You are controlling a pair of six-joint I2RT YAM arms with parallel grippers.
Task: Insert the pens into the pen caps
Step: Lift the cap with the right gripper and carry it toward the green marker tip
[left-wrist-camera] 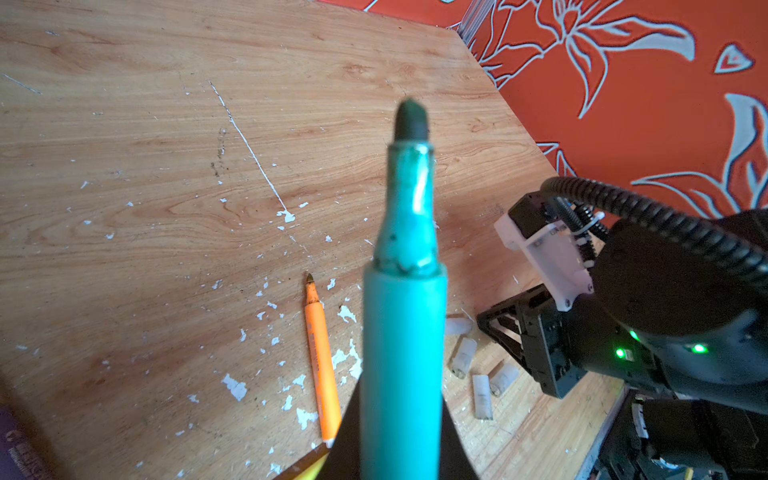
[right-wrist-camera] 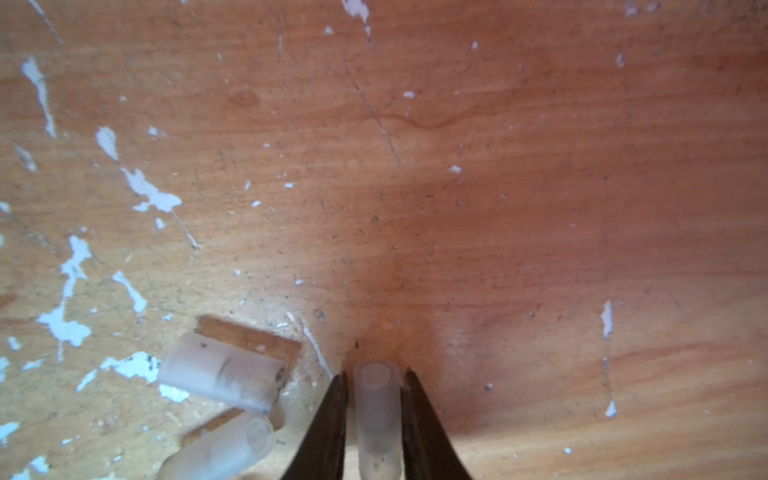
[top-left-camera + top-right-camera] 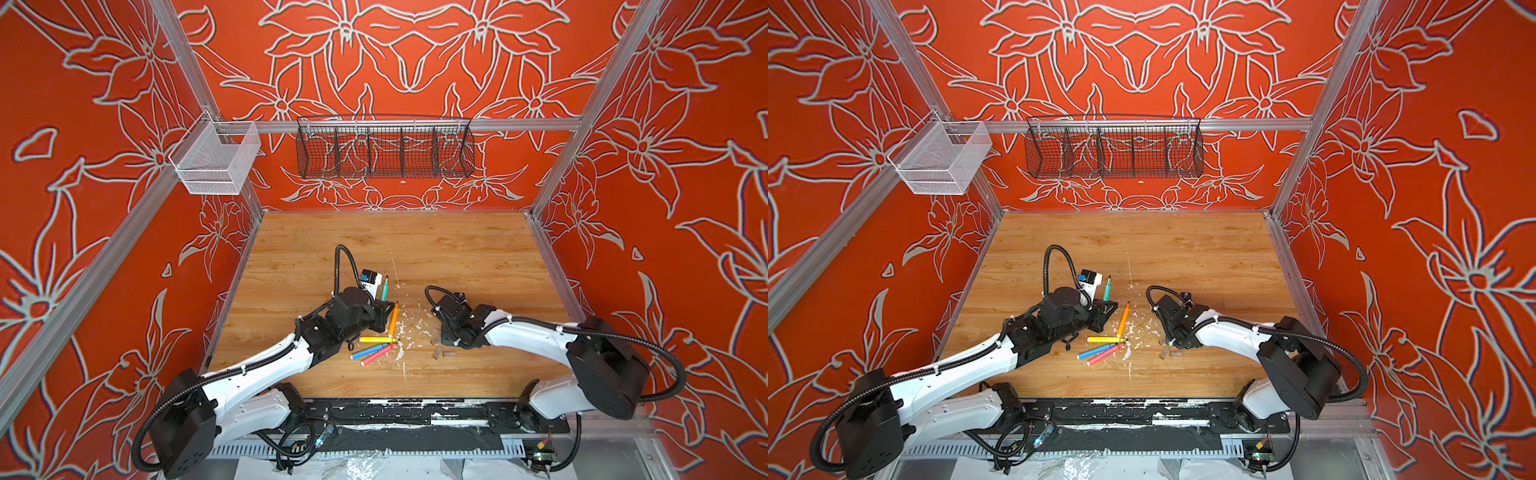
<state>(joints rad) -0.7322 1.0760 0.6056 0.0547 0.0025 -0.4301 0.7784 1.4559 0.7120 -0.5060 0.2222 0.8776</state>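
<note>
**Q:** What containers were there, and what was in them?

**A:** Two baskets hung above the desk (image 3: 457, 257). A white mesh basket (image 3: 245, 146) was on the left rail. Farther back was a black wire basket (image 3: 384, 166) with dividers. Only the wall pattern showed through their mesh.

**Q:** What lay on the desk?

**A:** Nearest, the pink pen (image 3: 378, 355), blue pen (image 3: 368, 352) and yellow pen (image 3: 376, 339) lay fanned together. Loose pen caps (image 3: 442, 354) sat to their right among white flecks (image 3: 409, 328). Just behind lay the orange pen (image 3: 393, 320). In both top views the right arm hid its own tool.

**Q:** And the tools?

**A:** The right tool (image 2: 376, 372) was pinched narrow on a cloudy clear pen cap (image 2: 377, 415). The left tool (image 3: 384, 306) clamped the green pen (image 1: 401, 332), which was uncapped, with a dark tip and a smudged neck.
</note>
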